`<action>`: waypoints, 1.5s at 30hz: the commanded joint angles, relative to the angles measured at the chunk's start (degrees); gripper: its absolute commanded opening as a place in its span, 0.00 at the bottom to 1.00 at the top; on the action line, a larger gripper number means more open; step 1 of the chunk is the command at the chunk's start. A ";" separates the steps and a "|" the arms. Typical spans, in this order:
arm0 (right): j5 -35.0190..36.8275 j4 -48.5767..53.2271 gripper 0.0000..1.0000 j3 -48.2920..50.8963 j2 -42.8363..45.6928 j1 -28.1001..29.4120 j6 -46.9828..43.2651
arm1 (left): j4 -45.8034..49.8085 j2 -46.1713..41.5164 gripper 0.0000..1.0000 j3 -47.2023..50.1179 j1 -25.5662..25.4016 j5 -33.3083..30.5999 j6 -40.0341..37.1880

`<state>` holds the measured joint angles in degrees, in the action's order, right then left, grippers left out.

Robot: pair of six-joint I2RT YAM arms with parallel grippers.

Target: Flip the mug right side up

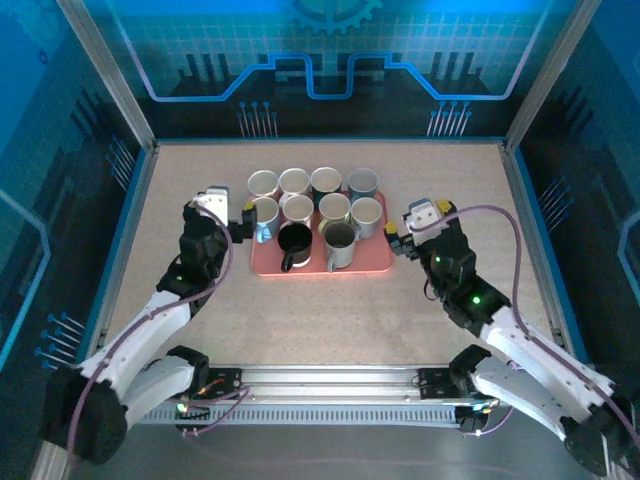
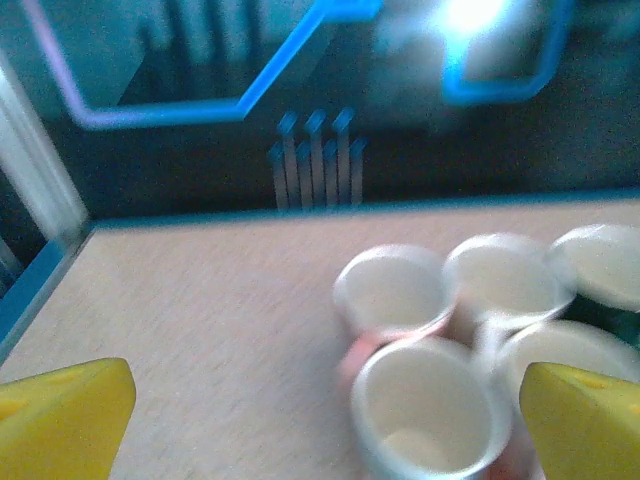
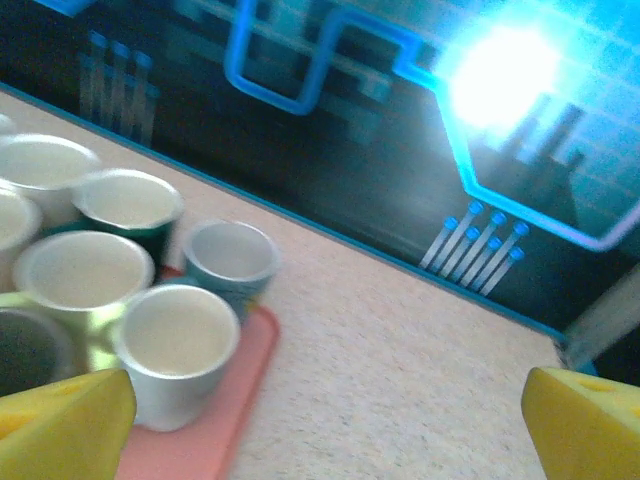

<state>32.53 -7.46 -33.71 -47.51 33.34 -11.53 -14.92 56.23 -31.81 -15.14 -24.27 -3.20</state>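
Mugs (image 1: 333, 208) sit crammed on the tray (image 1: 372, 263); left end effector (image 1: 243, 222) and right end effector (image 1: 397, 238) gape empty, so reaching in could easily topple neighbours.

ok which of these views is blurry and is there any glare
Left wrist view: soft all over, the mugs smeared at their rims, a bright glare patch up top. Right wrist view: also soft, with a stronger white-blue glare washing out part of the back wall. Top external view: sharp, evenly lit with a blue cast, the tray and mugs crisp.
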 commanded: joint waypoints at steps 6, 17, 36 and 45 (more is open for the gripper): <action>-0.69 -21.22 1.00 4.94 -11.91 -7.97 -1.46 | -11.20 11.43 0.99 9.93 12.55 2.45 4.52; -7.31 -27.20 1.00 12.70 -23.35 -22.09 10.21 | -40.01 28.28 0.99 13.01 13.01 8.92 4.89; -18.89 -43.41 1.00 11.46 -40.07 -28.85 13.36 | -40.10 33.14 0.99 10.72 13.03 8.93 4.51; -18.90 -43.29 1.00 11.39 -40.12 -28.75 13.34 | -39.56 33.20 0.99 10.37 13.11 9.14 4.61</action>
<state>14.26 -49.89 -21.91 -88.09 5.08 0.71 -53.71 89.45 -20.21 -2.55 -16.58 1.19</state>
